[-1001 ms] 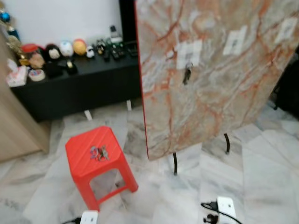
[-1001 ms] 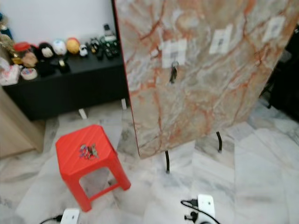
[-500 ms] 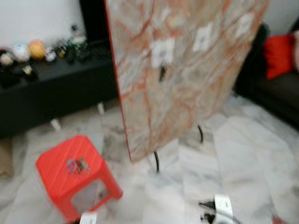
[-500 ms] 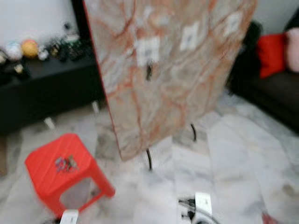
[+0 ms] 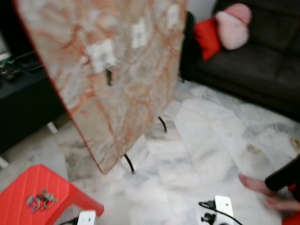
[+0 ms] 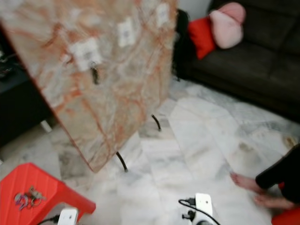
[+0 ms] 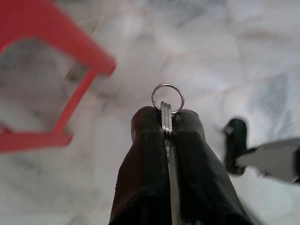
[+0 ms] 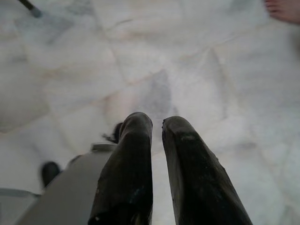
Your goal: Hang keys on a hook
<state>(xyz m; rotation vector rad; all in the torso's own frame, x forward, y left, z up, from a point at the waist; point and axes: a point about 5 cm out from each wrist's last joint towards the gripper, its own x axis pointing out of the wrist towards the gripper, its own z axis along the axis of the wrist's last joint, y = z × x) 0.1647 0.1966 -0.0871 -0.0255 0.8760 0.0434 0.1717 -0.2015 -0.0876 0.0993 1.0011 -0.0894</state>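
Observation:
My left gripper (image 7: 166, 113) is shut on a set of keys, and their silver ring (image 7: 167, 97) sticks out past the black fingertips, over the marble floor. A tall marble-patterned board (image 5: 117, 70) leans on thin black legs. It carries white hook pads (image 5: 102, 54), and one dark key (image 5: 108, 76) hangs from one of them. More keys (image 5: 40, 200) lie on a red plastic stool (image 5: 18, 192) at the lower left. My right gripper (image 8: 157, 122) hangs above the floor, its fingers close together and holding nothing.
A dark sofa (image 5: 253, 61) with a red cushion (image 5: 206, 37) and a pink cushion (image 5: 232, 23) stands at the right. A person's bare feet (image 5: 257, 185) rest on the floor at the lower right. A black cabinet (image 5: 18, 93) sits behind the board on the left.
The camera has swung to the right: the board and stool have slid left in the picture, and the sofa and a person's feet have come into view.

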